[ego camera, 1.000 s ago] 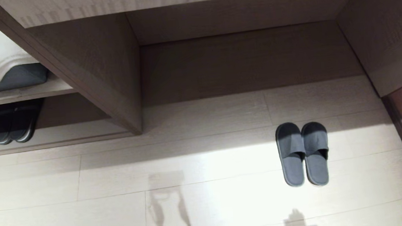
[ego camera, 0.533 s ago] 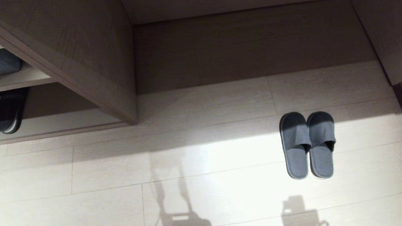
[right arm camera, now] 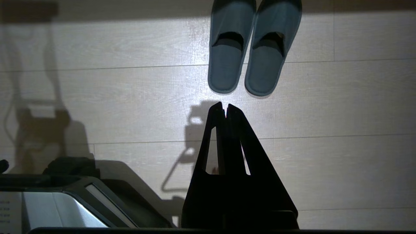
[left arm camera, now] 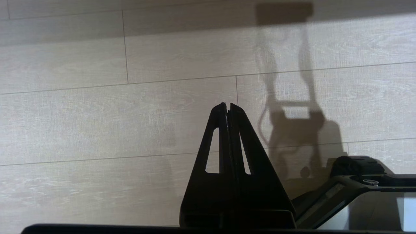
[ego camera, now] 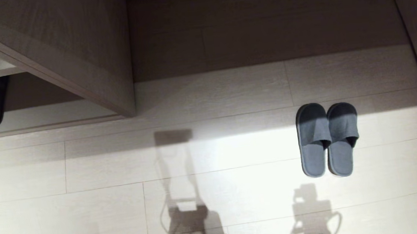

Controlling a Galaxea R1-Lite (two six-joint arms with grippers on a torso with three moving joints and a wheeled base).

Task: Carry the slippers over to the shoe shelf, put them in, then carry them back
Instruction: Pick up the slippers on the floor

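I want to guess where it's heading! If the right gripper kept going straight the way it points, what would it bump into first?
Probably the slippers. The right gripper is shut and aims just short of their heels, with only bare floor between. It may hang high, so it could meet the floor first.

Left gripper point(left arm camera: 227, 105) hanging over pale wood-grain plank floor point(left arm camera: 97, 113), black fingers point(left arm camera: 239, 136) pressed together tip to tip, nothing between them. Long slots cut through each finger, floor showing through. Beside the gripper, part of the robot base point(left arm camera: 357, 182): dark housing with a lighter panel. Across the planks, shadow of the robot point(left arm camera: 292, 107), tall and narrow, ending in a dark block near a band of shade along the far boards.
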